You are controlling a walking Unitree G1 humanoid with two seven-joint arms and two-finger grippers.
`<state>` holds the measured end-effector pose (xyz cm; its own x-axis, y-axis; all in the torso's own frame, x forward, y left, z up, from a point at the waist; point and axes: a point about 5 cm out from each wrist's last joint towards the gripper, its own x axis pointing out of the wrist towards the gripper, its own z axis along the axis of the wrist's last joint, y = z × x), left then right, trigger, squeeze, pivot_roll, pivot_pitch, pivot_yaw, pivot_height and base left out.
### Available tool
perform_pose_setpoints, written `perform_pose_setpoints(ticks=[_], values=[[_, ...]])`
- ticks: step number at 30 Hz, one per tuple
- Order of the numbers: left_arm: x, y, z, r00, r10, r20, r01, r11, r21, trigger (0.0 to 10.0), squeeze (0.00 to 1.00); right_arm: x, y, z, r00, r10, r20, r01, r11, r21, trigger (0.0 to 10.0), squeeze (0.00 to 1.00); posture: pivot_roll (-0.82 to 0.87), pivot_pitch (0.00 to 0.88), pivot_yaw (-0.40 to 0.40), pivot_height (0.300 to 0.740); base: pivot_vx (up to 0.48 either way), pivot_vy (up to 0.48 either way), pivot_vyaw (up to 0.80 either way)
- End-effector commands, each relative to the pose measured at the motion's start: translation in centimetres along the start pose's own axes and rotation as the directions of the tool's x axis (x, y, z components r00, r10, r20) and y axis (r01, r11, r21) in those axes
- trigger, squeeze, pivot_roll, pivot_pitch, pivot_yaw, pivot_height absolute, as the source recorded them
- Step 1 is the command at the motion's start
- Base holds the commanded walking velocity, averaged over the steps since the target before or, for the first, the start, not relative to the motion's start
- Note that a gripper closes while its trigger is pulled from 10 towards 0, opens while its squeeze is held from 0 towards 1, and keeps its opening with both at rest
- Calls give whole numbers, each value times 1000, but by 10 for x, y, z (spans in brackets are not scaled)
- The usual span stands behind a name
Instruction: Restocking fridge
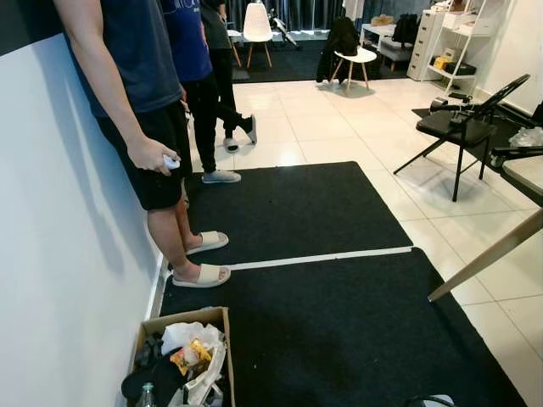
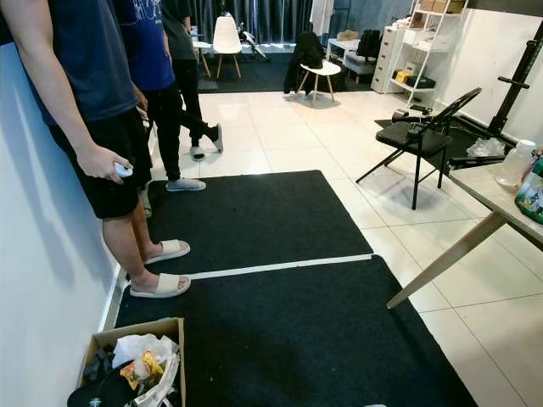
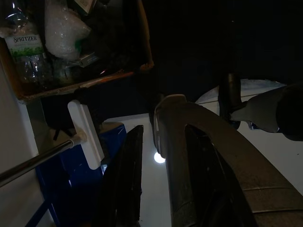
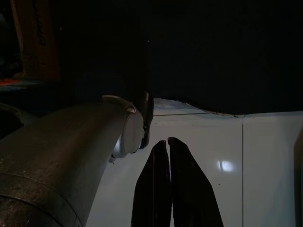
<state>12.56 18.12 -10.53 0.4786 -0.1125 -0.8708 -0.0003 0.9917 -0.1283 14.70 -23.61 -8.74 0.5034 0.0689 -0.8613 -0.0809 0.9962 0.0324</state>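
An open cardboard box point(image 1: 222, 315) stands on the black mat by the white wall, at the lower left. It holds a yellow snack pack point(image 1: 188, 356), white plastic bags and a small bottle cap point(image 1: 148, 390). In the left wrist view the same box point(image 3: 142, 42) shows a Spritzer water bottle point(image 3: 26, 49) and a clear bag. My left gripper point(image 3: 136, 137) hangs low beside my leg, near the box. My right gripper point(image 4: 167, 141) hangs over white tiles, its fingers pressed together with nothing between them.
Three people stand along the white wall on the left; the nearest point(image 1: 140, 127) holds a small white device. A wooden table point(image 2: 488, 193) with a clear bottle point(image 2: 515, 164) stands at the right. A black folding chair point(image 2: 416, 136) lies beyond it. Black mats point(image 1: 339, 314) cover the floor ahead.
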Motion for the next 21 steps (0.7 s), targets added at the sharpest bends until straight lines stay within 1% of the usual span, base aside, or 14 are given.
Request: perform_pose_setpoints(ticks=[1, 4, 8, 21], values=[[0, -3, -6, 1000, -6, -18, 6, 1000, -2, 10000, 0, -1, -2, -3, 1000, -6, -11, 6, 1000, -1, 10000, 0, -82, 38, -7, 740, 0, 0, 0], [-1, -2, -6, 1000, -6, -20, 6, 1000, -2, 10000, 0, -1, -3, -4, 1000, -15, -21, 15, 1000, 9, 10000, 0, -83, 39, -5, 740, 0, 0, 0], [-1, -2, -7, 1000, -5, -21, 5, 1000, -1, 10000, 0, -1, -2, -5, 999, -13, -35, 13, 1000, 2, 10000, 0, -83, 39, -5, 740, 0, 0, -800], [-1, -3, -7, 1000, -7, -24, 7, 1000, 5, 10000, 0, -1, -3, -5, 999, -21, -42, 20, 1000, -5, 10000, 0, -84, 36, -9, 740, 316, 0, -800]])
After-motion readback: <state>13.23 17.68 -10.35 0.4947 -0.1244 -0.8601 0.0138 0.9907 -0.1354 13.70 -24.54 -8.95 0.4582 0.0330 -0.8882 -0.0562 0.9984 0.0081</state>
